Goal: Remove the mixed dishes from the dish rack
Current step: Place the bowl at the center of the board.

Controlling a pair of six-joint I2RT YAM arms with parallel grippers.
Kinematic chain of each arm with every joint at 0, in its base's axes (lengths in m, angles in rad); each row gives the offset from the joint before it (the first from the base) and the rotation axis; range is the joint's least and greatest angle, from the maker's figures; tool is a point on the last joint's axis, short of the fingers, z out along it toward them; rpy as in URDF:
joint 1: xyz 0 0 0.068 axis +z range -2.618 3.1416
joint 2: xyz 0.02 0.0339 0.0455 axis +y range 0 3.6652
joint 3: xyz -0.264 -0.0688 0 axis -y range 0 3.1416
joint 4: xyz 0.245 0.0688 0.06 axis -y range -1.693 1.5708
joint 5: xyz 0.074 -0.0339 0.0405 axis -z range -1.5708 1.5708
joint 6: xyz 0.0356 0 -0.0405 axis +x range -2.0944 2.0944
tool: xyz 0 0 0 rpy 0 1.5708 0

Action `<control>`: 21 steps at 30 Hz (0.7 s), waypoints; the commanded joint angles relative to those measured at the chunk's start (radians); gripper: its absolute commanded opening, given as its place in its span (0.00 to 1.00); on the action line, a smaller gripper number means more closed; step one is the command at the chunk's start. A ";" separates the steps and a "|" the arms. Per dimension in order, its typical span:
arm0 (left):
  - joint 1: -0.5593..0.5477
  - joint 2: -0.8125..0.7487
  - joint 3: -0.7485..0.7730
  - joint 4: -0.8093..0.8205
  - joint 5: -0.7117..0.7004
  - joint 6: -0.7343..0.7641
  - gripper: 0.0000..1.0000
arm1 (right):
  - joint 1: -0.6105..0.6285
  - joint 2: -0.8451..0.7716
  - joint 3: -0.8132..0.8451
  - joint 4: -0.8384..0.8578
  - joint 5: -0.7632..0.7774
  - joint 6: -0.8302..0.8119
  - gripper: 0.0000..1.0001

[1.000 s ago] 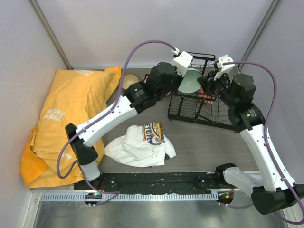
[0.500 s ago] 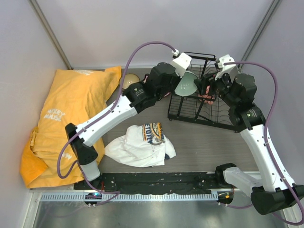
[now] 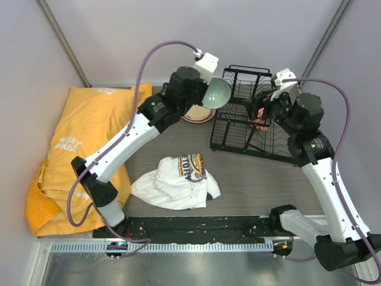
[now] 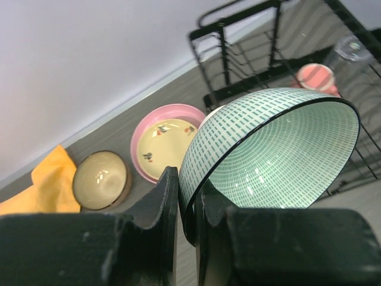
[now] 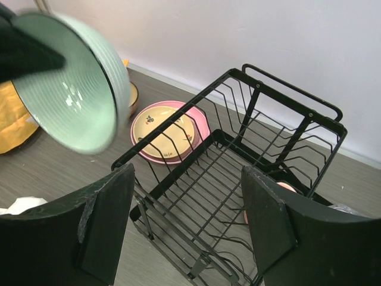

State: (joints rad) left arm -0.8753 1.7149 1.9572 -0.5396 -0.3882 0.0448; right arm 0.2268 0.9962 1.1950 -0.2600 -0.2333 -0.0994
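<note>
My left gripper [image 3: 209,94] [image 4: 187,185] is shut on the rim of the mint-green bowl [image 3: 218,93] [image 4: 280,149] [image 5: 71,83]. It holds the bowl tilted in the air, left of the black dish rack [image 3: 250,134] [image 4: 220,36] [image 5: 178,117]. My right gripper [image 3: 255,108] [image 5: 187,179] hangs open over the rack's floor with nothing between its fingers. A pink mug [image 3: 259,122] [image 4: 315,77] [image 5: 286,186] and a clear glass [image 4: 348,50] stand in the rack. On the table to the left, the cream patterned plate [image 4: 164,140] [image 5: 164,128] lies on the pink plate [image 3: 199,114] [image 4: 172,110], with the tan bowl [image 4: 101,179] beside them.
An orange cloth [image 3: 83,149] covers the left side of the table. A white printed T-shirt [image 3: 178,179] lies crumpled in front of the rack. Walls close in the back and both sides.
My left arm has swung left, carrying the mint-green bowl from over the rack to above the plates. My right gripper has gone from shut to open and stays over the rack.
</note>
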 commanded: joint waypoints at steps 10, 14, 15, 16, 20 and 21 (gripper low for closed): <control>0.415 -0.103 -0.030 0.066 0.225 -0.223 0.00 | -0.001 -0.030 0.003 0.053 0.064 -0.011 0.77; 0.512 -0.029 -0.008 0.053 0.299 -0.278 0.00 | -0.001 -0.031 0.000 0.048 0.080 -0.020 0.77; 0.545 0.009 0.002 0.047 0.308 -0.289 0.00 | -0.001 -0.031 0.000 0.048 0.084 -0.025 0.77; 0.561 0.029 0.021 0.041 0.339 -0.299 0.00 | -0.001 -0.028 0.003 0.039 0.088 -0.026 0.77; 0.622 0.130 0.083 0.020 0.379 -0.339 0.00 | -0.001 -0.030 -0.005 0.038 0.110 -0.036 0.78; 0.637 0.147 0.095 0.018 0.382 -0.339 0.00 | -0.001 -0.028 -0.005 0.038 0.112 -0.037 0.78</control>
State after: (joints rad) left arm -0.2897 1.8027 1.9648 -0.5514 -0.0856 -0.2295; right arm 0.2268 0.9920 1.1942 -0.2554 -0.1581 -0.1177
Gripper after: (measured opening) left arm 0.154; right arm 0.774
